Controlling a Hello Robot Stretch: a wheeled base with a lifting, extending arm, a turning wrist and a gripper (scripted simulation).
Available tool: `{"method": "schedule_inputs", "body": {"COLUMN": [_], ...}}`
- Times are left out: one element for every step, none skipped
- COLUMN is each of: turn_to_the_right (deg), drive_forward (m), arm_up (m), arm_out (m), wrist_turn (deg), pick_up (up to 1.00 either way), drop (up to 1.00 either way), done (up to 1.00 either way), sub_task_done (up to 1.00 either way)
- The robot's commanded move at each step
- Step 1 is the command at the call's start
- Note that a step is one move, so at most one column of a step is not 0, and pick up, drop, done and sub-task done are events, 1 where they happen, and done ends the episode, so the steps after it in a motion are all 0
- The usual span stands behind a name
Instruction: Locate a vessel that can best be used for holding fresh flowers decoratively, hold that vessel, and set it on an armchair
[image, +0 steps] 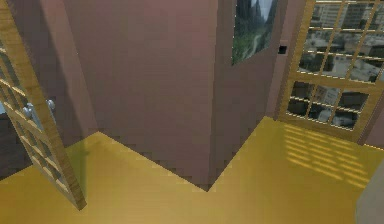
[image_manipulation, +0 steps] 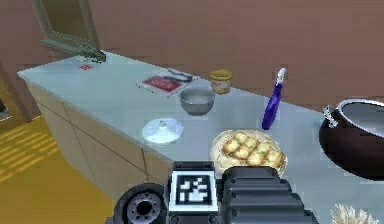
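Daylight through the paned window (image: 335, 65) throws a bright grid onto the floor (image: 250, 185)

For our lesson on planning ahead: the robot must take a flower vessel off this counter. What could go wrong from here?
The tall blue vessel stands between the plate of round yellow food and the dark pot, so a reach might knock either. It is slim and upright, so a nudge could tip it. The wall corner lies close ahead, so driving off might bump it.
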Motion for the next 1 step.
{"method": "schedule_inputs", "body": {"turn_to_the_right": [0.0], "drive_forward": [0.00], "arm_up": [0.00], "arm_out": [0.24], "wrist_turn": [0.0], "pick_up": [0.00], "drop": [0.00], "done": [0.00], "sub_task_done": [0.00]}}
